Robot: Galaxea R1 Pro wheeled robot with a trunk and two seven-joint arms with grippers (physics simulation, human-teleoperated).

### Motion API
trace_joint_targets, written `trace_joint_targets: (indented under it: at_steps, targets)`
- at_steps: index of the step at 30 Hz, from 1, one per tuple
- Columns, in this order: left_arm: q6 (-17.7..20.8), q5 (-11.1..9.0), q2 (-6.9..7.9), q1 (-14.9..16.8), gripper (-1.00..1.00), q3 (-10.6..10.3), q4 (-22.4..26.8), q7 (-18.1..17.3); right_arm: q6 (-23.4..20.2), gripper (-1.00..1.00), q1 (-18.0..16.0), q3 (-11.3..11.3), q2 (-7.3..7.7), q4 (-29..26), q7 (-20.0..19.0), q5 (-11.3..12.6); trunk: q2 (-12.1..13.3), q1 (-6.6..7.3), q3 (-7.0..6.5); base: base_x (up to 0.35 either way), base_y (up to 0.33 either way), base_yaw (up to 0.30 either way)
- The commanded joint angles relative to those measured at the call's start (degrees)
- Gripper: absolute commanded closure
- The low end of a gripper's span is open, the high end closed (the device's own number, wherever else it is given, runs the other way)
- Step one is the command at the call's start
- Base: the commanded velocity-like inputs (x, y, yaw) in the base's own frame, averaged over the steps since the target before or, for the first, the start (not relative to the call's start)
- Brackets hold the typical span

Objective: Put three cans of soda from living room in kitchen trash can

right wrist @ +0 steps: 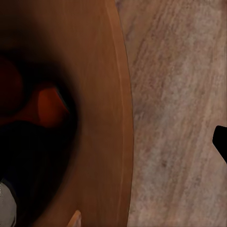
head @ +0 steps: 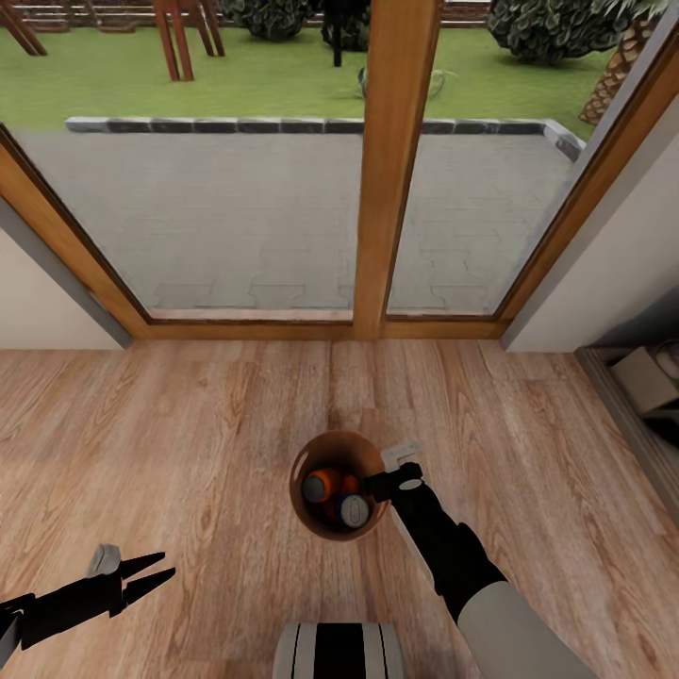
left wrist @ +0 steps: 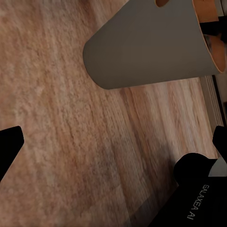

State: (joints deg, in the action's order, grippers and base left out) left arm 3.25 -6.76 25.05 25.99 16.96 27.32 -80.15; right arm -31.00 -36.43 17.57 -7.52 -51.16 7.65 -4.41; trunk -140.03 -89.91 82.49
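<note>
Nearest the camera in the head view, the robot's grey-and-black base (head: pixel 339 651) sits just short of the trash can (head: pixel 304 514), which serves as the landmark here. On the robot's left of the bin and nearer the camera, well apart from it, the left gripper (head: pixel 149 576) hangs low over the light wood floor (head: pixel 189 424), its black arm reaching in from the lower edge of the view. Its two pointed fingers are spread, with nothing between them. In the left wrist view, the bin's pale grey outer wall (left wrist: pixel 146 47) tapers toward its base above the floorboards (left wrist: pixel 71 142).

On the robot's right of the bin, the right arm stretches forward, grey at the forearm and black toward the wrist. The right gripper (head: pixel 394 479) sits at the bin's rim on that side, its fingers spread wide open, not pinching it.

The bin stands upright on the floor, glossy copper-brown inside. In it lie orange soda cans (head: pixel 325 483) with grey metal ends; two ends can be made out, and a third can cannot be confirmed. In the right wrist view, the copper inner wall (right wrist: pixel 94 94) curves around dim orange shapes (right wrist: pixel 49 106).

Beyond the bin, a wood-framed glass door (head: pixel 396 170) looks onto a paved patio (head: pixel 236 207) and lawn (head: pixel 283 85). To the far right of the bin stands a low shelf (head: pixel 641 396).
</note>
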Motion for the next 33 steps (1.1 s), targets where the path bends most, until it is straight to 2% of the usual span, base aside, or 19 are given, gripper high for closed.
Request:
trace_joint_targets:
  at_steps: [1,33]
  targets:
    - [0.0,0.02,0.0,0.01,-1.0,0.0,0.0,0.0,0.06,-1.0,0.04,0.01,-0.01,0.09,0.0,0.63,0.41,0.21,-0.17,0.0,0.0,0.0]
    - [0.18,0.03,0.0,-0.01,-1.0,-0.09,0.02,0.08,0.06,-1.0,0.04,0.01,-0.05,0.09,0.0,0.63,13.24,7.24,-5.91,0.0,0.0,0.0]
